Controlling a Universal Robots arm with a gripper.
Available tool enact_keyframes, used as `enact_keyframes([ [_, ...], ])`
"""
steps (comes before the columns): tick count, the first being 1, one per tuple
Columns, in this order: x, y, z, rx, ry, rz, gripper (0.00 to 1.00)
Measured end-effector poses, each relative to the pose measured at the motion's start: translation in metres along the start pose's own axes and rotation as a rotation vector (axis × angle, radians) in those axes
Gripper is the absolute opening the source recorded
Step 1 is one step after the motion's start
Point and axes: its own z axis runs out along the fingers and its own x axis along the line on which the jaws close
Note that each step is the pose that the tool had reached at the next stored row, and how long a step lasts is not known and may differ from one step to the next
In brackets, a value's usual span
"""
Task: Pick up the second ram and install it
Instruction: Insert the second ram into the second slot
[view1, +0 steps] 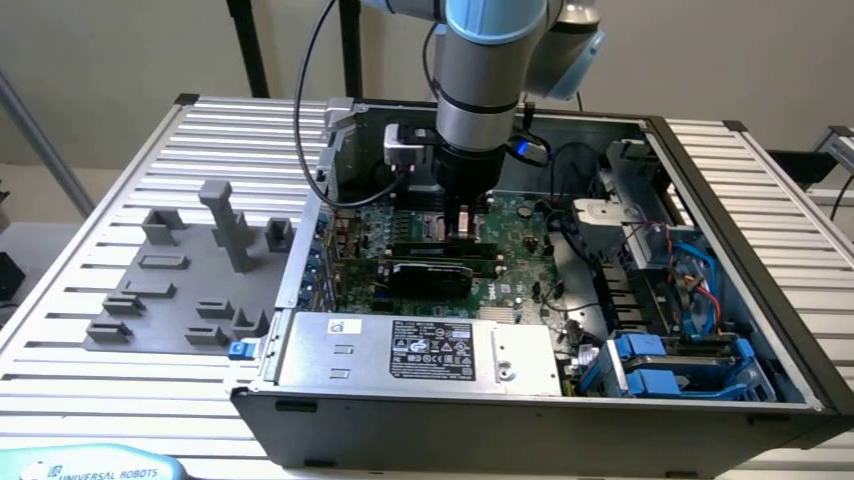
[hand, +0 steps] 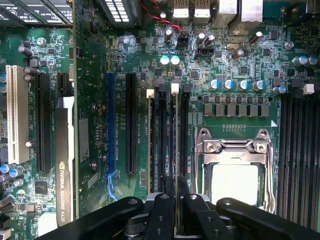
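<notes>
The second ram (hand: 176, 140) shows edge-on as a thin stick standing along one of the black memory slots (hand: 162, 145), just beside the CPU socket (hand: 235, 170). My gripper (hand: 176, 189) is shut on its near end, with one black finger (hand: 168, 186) pressed against each face. A white slot latch (hand: 175, 88) sits at the stick's far end. Whether the stick is seated in the slot I cannot tell. In the exterior view the gripper (view1: 458, 208) reaches straight down into the open computer case (view1: 747, 260), over the middle of the motherboard (view1: 514, 225).
A second thin edge (hand: 150, 145) stands in the neighbouring slot. A graphics card (view1: 427, 272) lies just in front of the gripper, and the power supply (view1: 427, 350) is at the case front. Blue drive cages (view1: 667, 370) and cables crowd the exterior view's right. A grey fixture plate (view1: 187, 280) lies outside the case.
</notes>
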Motion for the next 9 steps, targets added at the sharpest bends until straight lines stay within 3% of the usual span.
enact_keyframes([
  [9,-0.0004,0.0,0.0009,-0.0002,0.0,0.0,0.14],
])
